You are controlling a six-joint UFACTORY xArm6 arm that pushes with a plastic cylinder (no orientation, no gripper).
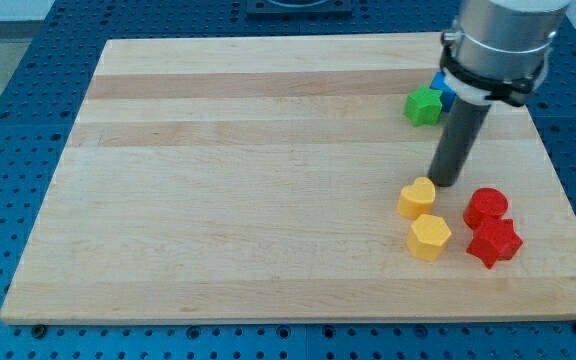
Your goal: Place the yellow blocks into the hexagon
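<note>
Yellow blocks (423, 218) on wooden board (238, 180), blue pegboard (28, 90) around.

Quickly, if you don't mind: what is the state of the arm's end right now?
No gripper: my tip holds nothing, beside the yellow heart block, on its upper right.

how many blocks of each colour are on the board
yellow: 2, a heart and a hexagon
red: 2, a round one and a star
green: 1
blue: 1, partly hidden behind the arm
total: 6
</note>
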